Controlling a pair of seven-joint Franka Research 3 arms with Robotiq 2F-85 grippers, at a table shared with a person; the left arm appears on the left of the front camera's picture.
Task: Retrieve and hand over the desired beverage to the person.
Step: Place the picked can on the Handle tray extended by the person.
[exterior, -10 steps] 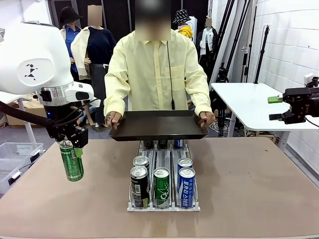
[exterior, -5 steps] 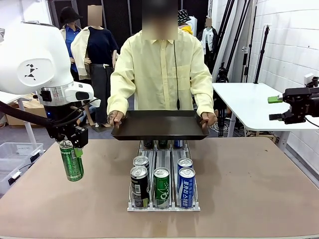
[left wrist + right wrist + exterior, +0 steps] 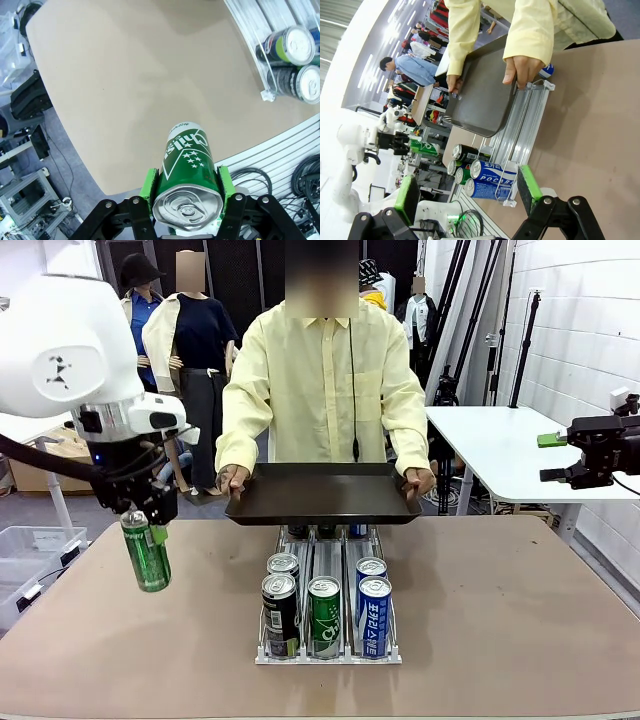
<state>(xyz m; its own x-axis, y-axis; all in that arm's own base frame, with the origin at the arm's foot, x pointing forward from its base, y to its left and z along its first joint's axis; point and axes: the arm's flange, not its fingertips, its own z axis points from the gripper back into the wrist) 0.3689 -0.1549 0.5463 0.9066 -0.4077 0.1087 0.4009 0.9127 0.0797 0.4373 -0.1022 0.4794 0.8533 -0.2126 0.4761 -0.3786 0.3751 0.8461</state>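
While my left gripper (image 3: 140, 523) clamps the green aluminium can (image 3: 148, 558) above the brown table (image 3: 500, 620), left side, my right gripper (image 3: 469, 190) stands wide, empty; the person in pale yellow (image 3: 320, 390) holds a dark rectangular tray (image 3: 320, 495).

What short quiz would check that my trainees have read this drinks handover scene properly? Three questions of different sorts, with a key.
1. True or false: the left tool grips a green can.
2. Multiple choice: the person holds the black tray with A) one hand, B) both hands, C) neither hand.
3. Fill in the blank: the jaws of the right tool stand ____, with nothing between them.

Key: 1 true; 2 B; 3 open.
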